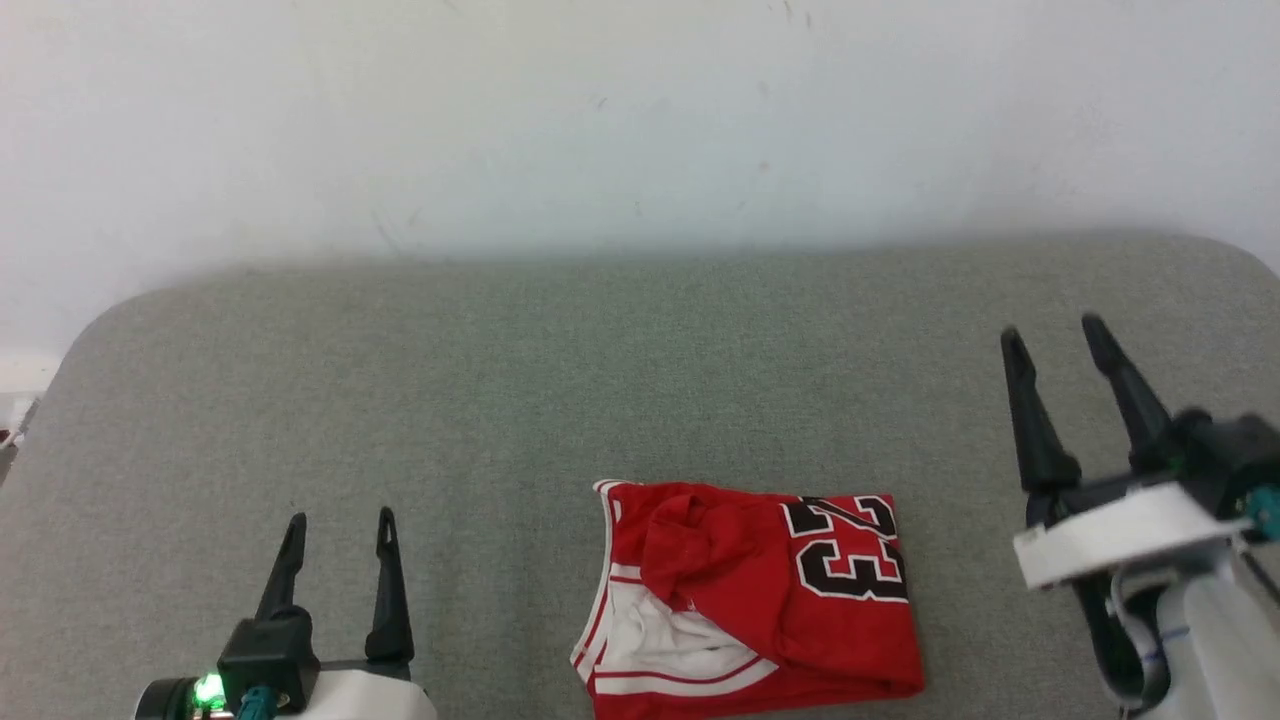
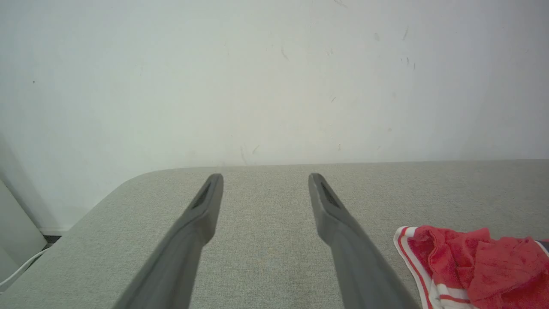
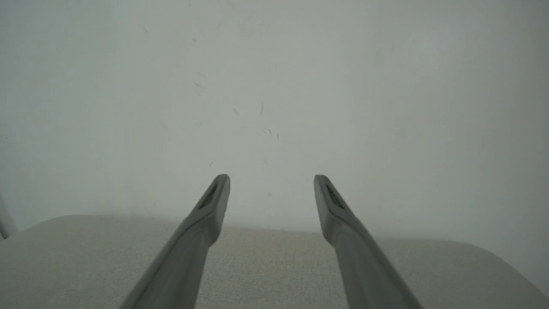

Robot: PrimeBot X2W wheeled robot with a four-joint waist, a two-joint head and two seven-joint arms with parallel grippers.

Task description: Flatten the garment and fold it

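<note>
The garment (image 1: pixel 750 595), a red jersey with white sleeve cloth, striped trim and a black number, lies bunched and folded over on the grey padded surface (image 1: pixel 560 380), near its front edge. Its striped edge shows at the lower right of the left wrist view (image 2: pixel 467 266). My left gripper (image 1: pixel 340 525) stands open at the lower left, apart from the garment, with nothing between its fingers (image 2: pixel 266 177). My right gripper (image 1: pixel 1052 335) is open to the right of the garment, raised and empty (image 3: pixel 271 178).
A white wall (image 1: pixel 640 120) rises behind the grey surface. The surface has rounded corners at the far left (image 1: pixel 110 310) and far right (image 1: pixel 1250 250). A white cable (image 2: pixel 19 268) lies on the floor past the left edge.
</note>
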